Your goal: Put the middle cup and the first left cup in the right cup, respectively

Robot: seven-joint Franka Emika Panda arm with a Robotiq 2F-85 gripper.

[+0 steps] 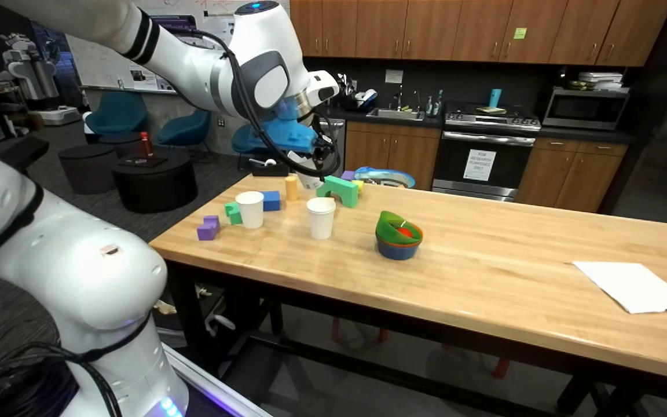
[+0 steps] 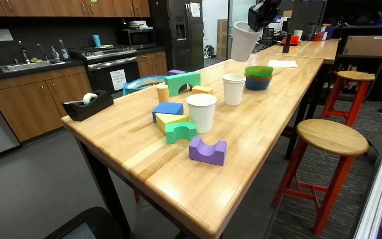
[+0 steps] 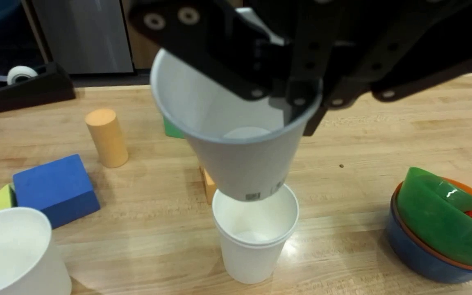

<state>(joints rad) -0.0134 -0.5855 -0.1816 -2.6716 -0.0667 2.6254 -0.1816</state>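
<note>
White cup (image 2: 242,48) is held in the air over the table (image 1: 484,272), mouth up and slightly tilted. It is pinched by its wall, near the rim, in the jaws of the gripper (image 3: 302,116). Lower down and apart from it, a double-rimmed cup (image 3: 250,254) is stood upright on the table. A single-rimmed cup (image 1: 250,211) is stood upright just beside the blue block (image 3: 55,188). Near the double-rimmed cup, on the side away from that block, a green bowl (image 3: 436,229) is seen tilted within a blue bowl (image 3: 414,260).
</note>
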